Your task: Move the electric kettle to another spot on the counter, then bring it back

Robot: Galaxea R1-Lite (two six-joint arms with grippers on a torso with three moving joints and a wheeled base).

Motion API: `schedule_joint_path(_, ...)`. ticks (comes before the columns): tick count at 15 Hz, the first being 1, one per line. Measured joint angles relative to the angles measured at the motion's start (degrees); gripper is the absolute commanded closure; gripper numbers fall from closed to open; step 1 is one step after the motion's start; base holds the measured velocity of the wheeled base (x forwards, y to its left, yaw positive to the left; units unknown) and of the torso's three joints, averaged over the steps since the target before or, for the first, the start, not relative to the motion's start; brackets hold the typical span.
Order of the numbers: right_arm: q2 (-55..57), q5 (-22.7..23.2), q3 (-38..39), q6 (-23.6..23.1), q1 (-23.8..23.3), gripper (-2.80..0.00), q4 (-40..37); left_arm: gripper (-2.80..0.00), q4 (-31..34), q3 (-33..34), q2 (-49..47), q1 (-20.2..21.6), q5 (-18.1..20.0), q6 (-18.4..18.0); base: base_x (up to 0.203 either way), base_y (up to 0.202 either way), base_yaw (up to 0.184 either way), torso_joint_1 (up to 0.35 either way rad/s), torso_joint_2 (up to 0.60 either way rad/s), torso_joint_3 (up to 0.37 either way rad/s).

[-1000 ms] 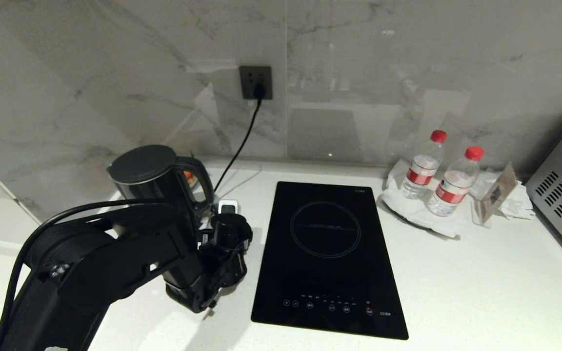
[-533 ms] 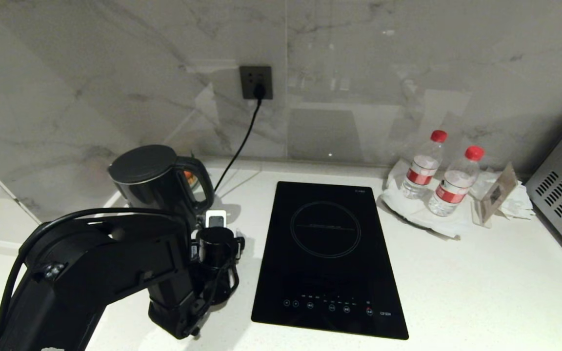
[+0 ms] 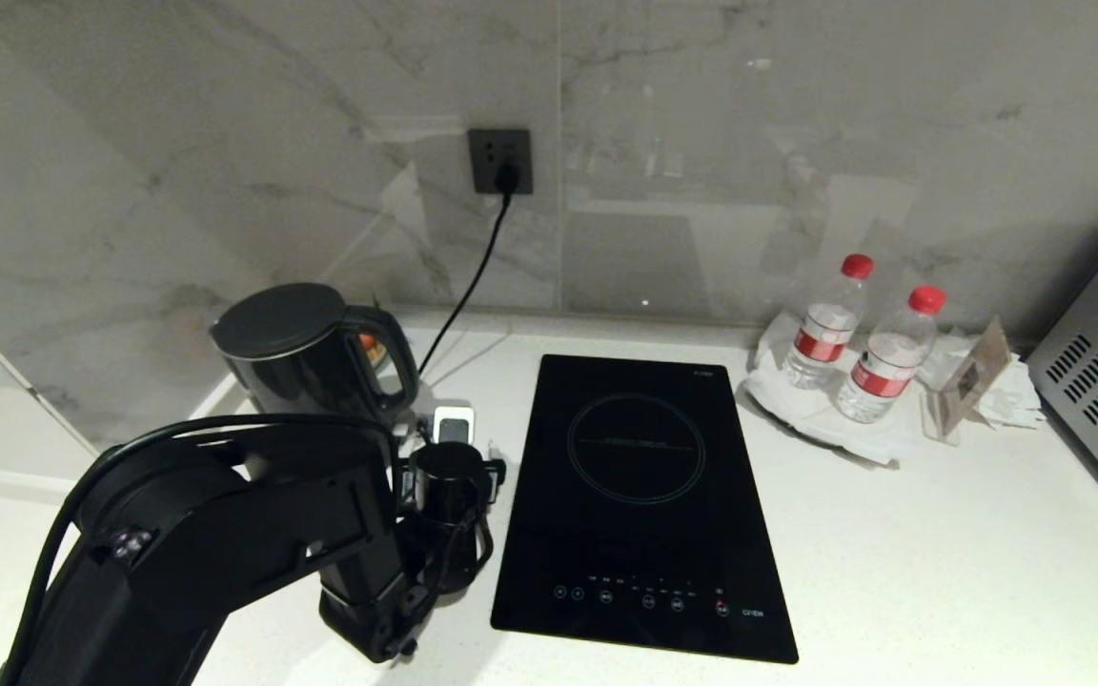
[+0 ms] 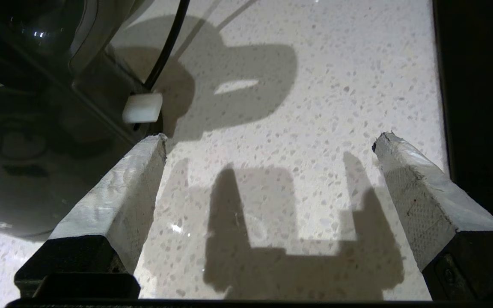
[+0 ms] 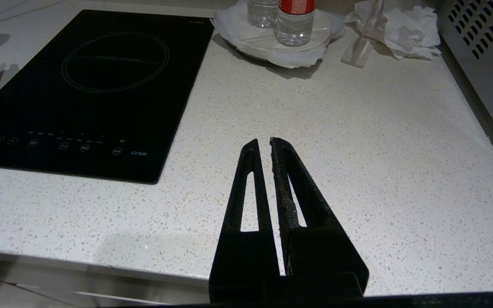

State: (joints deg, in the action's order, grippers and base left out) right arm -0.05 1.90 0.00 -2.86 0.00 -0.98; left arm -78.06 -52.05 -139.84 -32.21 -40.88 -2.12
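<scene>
Kettle (image 3: 306, 357) upright on counter (image 3: 940, 543); left gripper (image 4: 270, 141) spread wide, empty, beside it; right gripper (image 5: 263, 143) closed; "C21EW" on cooktop (image 5: 96, 85).

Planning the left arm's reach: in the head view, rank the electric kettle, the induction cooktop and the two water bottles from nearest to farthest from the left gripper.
From the open left gripper:
1. Electric kettle, just behind it, at the wall.
2. Induction cooktop, beside it to the right.
3. Water bottles, far right, by the wall.
</scene>
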Motion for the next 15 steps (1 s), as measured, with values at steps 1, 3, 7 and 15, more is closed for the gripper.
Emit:
schedule_joint_path(1, 0.0, 0.0, 0.0, 0.0, 0.0, 0.00, 0.0, -2.80, 0.3, -0.8, -0.1, -0.1, 0.0, -0.3, 0.000, 0.000, 0.000, 0.000, 0.00, 0.000)
schedule_joint_path(3, 0.0, 0.0, 0.0, 0.0, 0.0, 0.00, 0.0, -2.80, 1.8, -3.0, -0.5, -0.2, -0.1, -0.4, 0.000, 0.000, 0.000, 0.000, 0.00, 0.000)
schedule_joint_path(7, 0.0, 0.0, 0.0, 0.0, 0.0, 0.00, 0.0, -2.80, 5.4, -8.0, -1.7, 0.8, -0.4, -0.5, 0.000, 0.000, 0.000, 0.000, 0.00, 0.000)
schedule_joint_path(15, 0.0, 0.0, 0.0, 0.0, 0.0, 0.00, 0.0, -2.80, 6.1, -11.4, -3.5, 4.2, -0.3, -2.0, 0.000, 0.000, 0.000, 0.000, 0.00, 0.000)
